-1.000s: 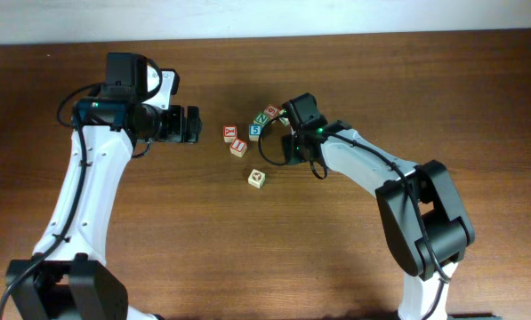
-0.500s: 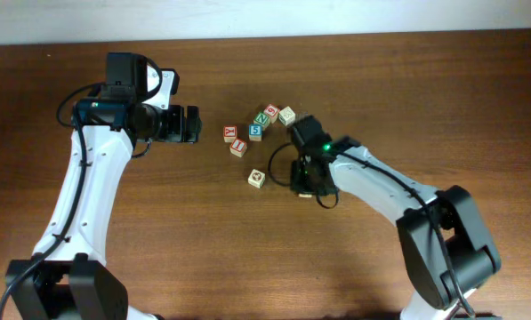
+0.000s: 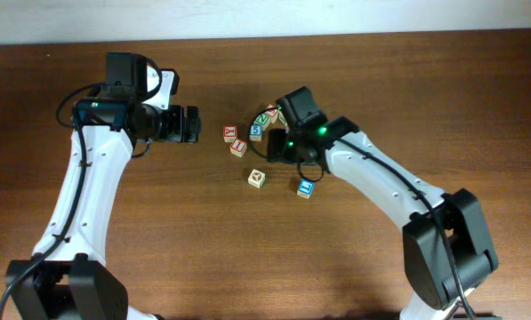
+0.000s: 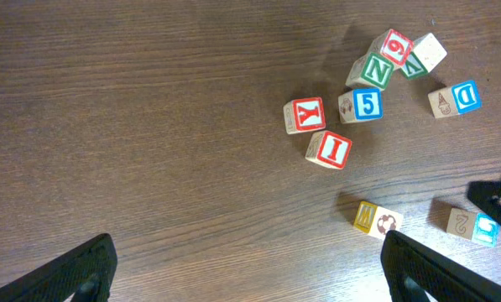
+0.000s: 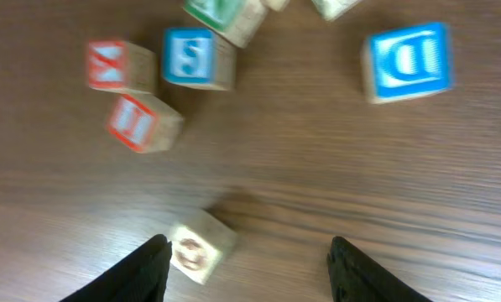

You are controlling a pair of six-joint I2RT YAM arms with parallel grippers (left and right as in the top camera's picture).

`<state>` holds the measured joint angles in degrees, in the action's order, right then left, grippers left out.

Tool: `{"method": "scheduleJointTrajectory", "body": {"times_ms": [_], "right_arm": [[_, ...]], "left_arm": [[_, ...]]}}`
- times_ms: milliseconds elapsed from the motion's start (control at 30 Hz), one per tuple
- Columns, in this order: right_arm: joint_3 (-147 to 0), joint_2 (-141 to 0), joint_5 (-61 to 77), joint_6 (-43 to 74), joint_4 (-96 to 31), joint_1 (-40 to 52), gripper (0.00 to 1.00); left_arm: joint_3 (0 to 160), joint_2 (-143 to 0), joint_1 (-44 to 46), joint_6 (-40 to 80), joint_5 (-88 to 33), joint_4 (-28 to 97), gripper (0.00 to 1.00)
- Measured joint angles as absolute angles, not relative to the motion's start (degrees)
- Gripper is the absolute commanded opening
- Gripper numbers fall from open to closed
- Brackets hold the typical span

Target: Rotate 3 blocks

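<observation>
Three blocks show in the left wrist view: a blue "D" block [image 4: 456, 99] right of the cluster, a block with a brownish picture [image 4: 377, 221], and a blue-faced block [image 4: 472, 226] beside it. From overhead the picture block [image 3: 257, 179] and the blue-faced block [image 3: 305, 188] lie apart on the table, and the "D" block is hidden under my right arm. My right gripper [image 3: 281, 147] [image 5: 250, 273] hovers open; the picture block [image 5: 198, 249] lies by its left finger and the "D" block [image 5: 405, 60] lies farther ahead. My left gripper [image 3: 189, 124] [image 4: 250, 277] stands wide open over bare wood.
A cluster sits between the arms: the blue "5" cube [image 3: 255, 131], two red-lettered cubes [image 3: 229, 133] [image 3: 238, 148] and a green-lettered cube [image 3: 263, 118]. The left wrist view adds a red "6" cube [image 4: 395, 46] and a pale cube [image 4: 430, 52].
My right gripper carried a blue-faced block toward the front, let it go there, opened, and swung back toward the cluster. The left arm has not moved.
</observation>
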<state>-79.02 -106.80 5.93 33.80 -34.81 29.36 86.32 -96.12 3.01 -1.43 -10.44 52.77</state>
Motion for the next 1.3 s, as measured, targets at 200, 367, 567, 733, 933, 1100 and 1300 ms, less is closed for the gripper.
{"method": "scheduleJointTrajectory", "body": {"times_ms": [200,367,567,733,933,1100,1300], "right_arm": [[-79.0,-116.25,3.88,44.91,-29.28,37.3,0.58],[-79.02,-117.62,3.46,46.15,-31.16,37.32,0.29],[-83.15,-117.93,2.85,42.15,-43.48,36.99,0.24],[-88.53,-117.99,2.59,38.72,-55.44,35.07,0.26],[-86.26,-118.02,0.86,38.54,-55.2,34.26,0.26],[-85.06,-118.04,-2.98,37.43,-57.23,33.01,0.25],[-85.03,-118.04,-3.38,30.3,-55.05,31.2,0.25]], "left_arm": [[86.35,-96.12,3.01,-1.43,-10.44,52.69,0.99],[86.37,-96.12,3.01,-1.43,-10.44,52.71,0.99],[86.37,-96.12,3.01,-1.43,-10.44,52.66,0.99],[86.37,-96.12,3.01,-1.43,-10.44,52.75,0.99],[86.37,-96.12,3.01,-1.43,-10.44,52.71,0.99],[86.37,-96.12,3.01,-1.41,-10.44,52.71,0.99],[86.37,-96.12,3.01,-1.43,-10.44,52.71,0.99]]}}
